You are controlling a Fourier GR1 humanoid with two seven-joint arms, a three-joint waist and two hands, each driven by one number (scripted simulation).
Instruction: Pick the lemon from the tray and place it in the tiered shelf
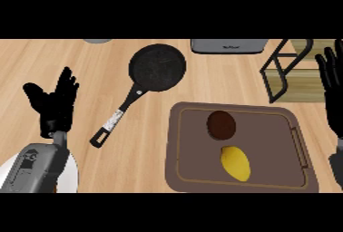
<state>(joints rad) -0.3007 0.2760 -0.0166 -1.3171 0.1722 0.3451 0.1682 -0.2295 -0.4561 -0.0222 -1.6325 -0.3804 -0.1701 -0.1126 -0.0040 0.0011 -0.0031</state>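
Head view: steep look down on my counter, both forearms coming in from the lower edge.
Left robot hand: open, fingers up, resting at the left side, holding nothing, well apart from the tray.
Right robot hand: fingers straight, holding nothing, along the right edge, between the tray's right side and the shelf.
Lemon: lies in the tray, lower middle, not yet touched.
Tray: brown, rimmed; holds the lemon and a dark brown round item just above it, the two close but apart.
Tiered shelf: black frame at the upper right, only partly in view; I see nothing on the part that shows.
Step in hand: reach for the lemon, judged not begun.
How to do it well: use my right robot hand, come down over the lemon's long sides, keep clear of the brown item and the tray rim, lift straight before swinging toward the shelf.
Off-task: black frying pan left of the tray; grey appliance at the top edge.
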